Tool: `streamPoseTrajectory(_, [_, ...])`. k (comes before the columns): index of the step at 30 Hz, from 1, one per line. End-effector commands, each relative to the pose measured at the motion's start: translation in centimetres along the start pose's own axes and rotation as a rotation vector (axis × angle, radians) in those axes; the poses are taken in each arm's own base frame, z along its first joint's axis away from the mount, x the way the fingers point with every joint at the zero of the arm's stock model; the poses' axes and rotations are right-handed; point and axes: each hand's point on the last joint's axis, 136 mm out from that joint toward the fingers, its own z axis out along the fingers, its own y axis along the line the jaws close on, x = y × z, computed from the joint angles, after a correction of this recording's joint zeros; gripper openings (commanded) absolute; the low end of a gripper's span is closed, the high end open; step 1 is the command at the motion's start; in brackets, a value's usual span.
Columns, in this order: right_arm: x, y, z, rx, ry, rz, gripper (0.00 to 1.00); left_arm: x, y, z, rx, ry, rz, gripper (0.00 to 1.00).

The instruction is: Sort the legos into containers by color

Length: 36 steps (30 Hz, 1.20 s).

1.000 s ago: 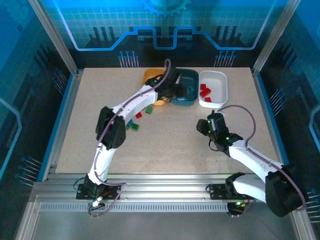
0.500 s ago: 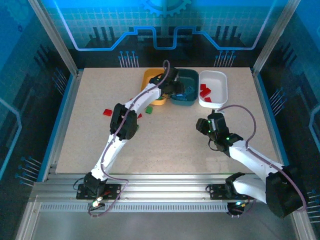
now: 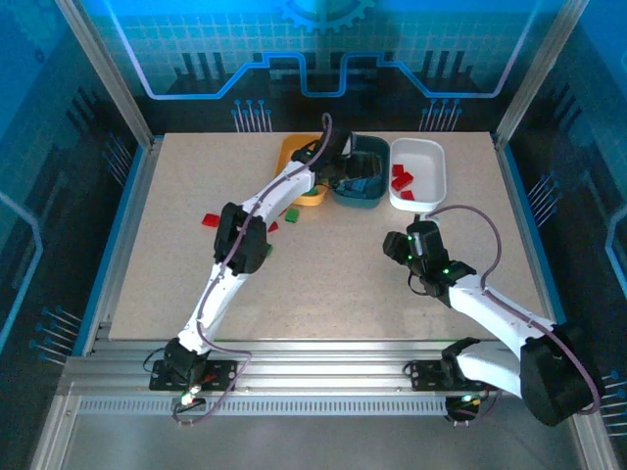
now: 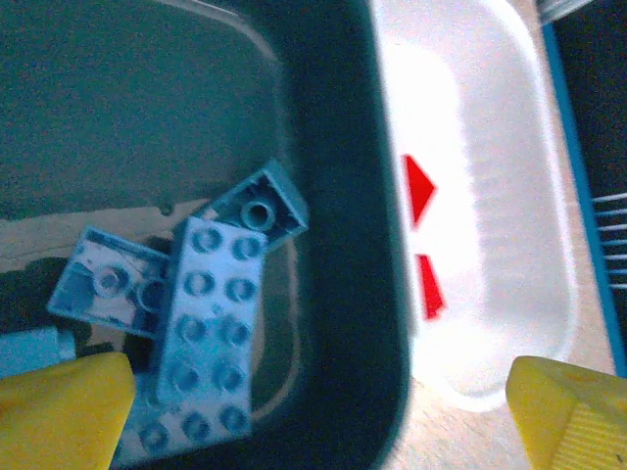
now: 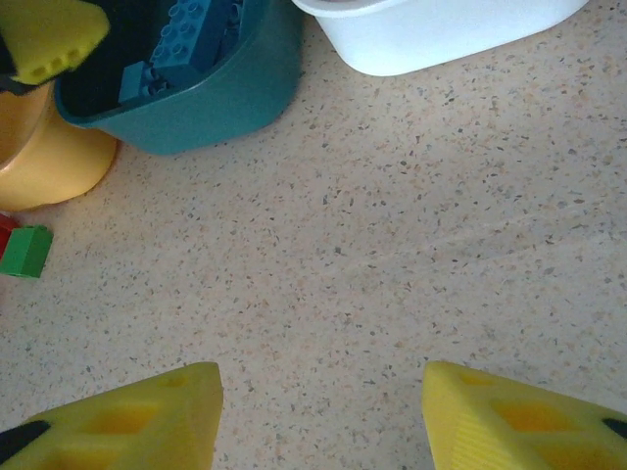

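My left gripper [image 3: 351, 179] hangs open over the dark teal container [image 3: 380, 157], its yellow fingertips [image 4: 59, 411] wide apart and holding nothing. Below it, several blue legos [image 4: 206, 323] lie in that teal bin [image 4: 343, 196]. The white container [image 3: 421, 145] to its right holds red legos [image 3: 402, 178], also seen from the left wrist as red legos [image 4: 418, 191]. The orange-yellow container [image 3: 292, 149] stands left of the teal one. My right gripper [image 5: 313, 421] is open above bare table, short of the bins. Loose legos lie on the table: a green one [image 3: 292, 213] and red ones [image 3: 273, 226], [image 3: 210, 219].
The left arm's elbow [image 3: 242, 240] hangs over the table's left-middle and hides the spot beneath it. From the right wrist I see the teal bin [image 5: 196, 108], white bin [image 5: 441, 39], orange bin [image 5: 49, 157] and a green lego [image 5: 26, 252]. Metal frame posts stand at the table's corners.
The left gripper's jaws have opened over the teal bin. The left elbow has swung forward, uncovering a red lego at the left. The right arm has barely moved.
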Motion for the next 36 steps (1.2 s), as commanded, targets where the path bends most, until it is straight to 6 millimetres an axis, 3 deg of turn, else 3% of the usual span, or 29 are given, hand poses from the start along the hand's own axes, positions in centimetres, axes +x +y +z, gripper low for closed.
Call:
streamPoseTrajectory(1, [-0.8, 1.1, -0.6, -0.024, -0.038, -0.050, 0.58, -3.8, -8.3, -10.0, 0.193, -0.126, 0.080, 0.99])
streamPoseTrajectory(4, [-0.7, 2.5, -1.2, -0.036, -0.064, -0.130, 0.58, -3.0, -8.9, -16.5, 0.209, -0.212, 0.119, 0.99])
streamPoseTrajectory(7, [-0.3, 4.7, -1.6, -0.085, -0.077, -0.218, 0.58, -0.8, -5.6, -23.2, 0.154, -0.324, 0.096, 0.99])
streamPoseTrajectory(9, [0.5, 6.6, -1.5, -0.127, -0.059, -0.297, 0.59, 1.5, -0.4, -27.2, 0.043, -0.396, 0.020, 0.99])
streamPoseTrajectory(11, [1.3, 8.6, -1.2, -0.157, -0.031, -0.358, 0.59, 4.9, 6.0, -30.0, -0.108, -0.430, -0.107, 0.99])
streamPoseTrajectory(12, [1.7, 9.7, -1.0, -0.173, -0.018, -0.386, 0.59, 7.2, 9.4, -30.9, -0.167, -0.419, -0.175, 0.99])
streamPoseTrajectory(15, [2.2, 12.3, -0.8, -0.195, -0.002, -0.456, 0.59, 13.6, 16.8, -32.6, -0.313, -0.363, -0.351, 0.99])
streamPoseTrajectory(18, [2.6, 12.7, -0.1, -0.167, -0.003, -0.500, 0.59, 18.4, 20.4, -32.3, -0.389, -0.288, -0.429, 0.98])
streamPoseTrajectory(21, [3.6, 11.6, 0.7, -0.126, 0.018, -0.507, 0.59, 20.4, 21.8, -31.4, -0.432, -0.223, -0.419, 0.93])
streamPoseTrajectory(27, [3.5, 10.5, 0.2, -0.103, 0.014, -0.490, 0.59, 19.0, 21.7, -27.2, -0.393, -0.098, -0.368, 0.53])
streamPoseTrajectory(33, [3.1, 10.1, -0.2, -0.098, 0.008, -0.466, 0.60, 19.0, 20.5, -21.7, -0.421, 0.073, -0.244, 0.52])
streamPoseTrajectory(36, [2.9, 9.8, -0.4, -0.098, 0.002, -0.455, 0.60, 18.9, 21.7, -20.3, -0.489, 0.100, -0.223, 0.57])
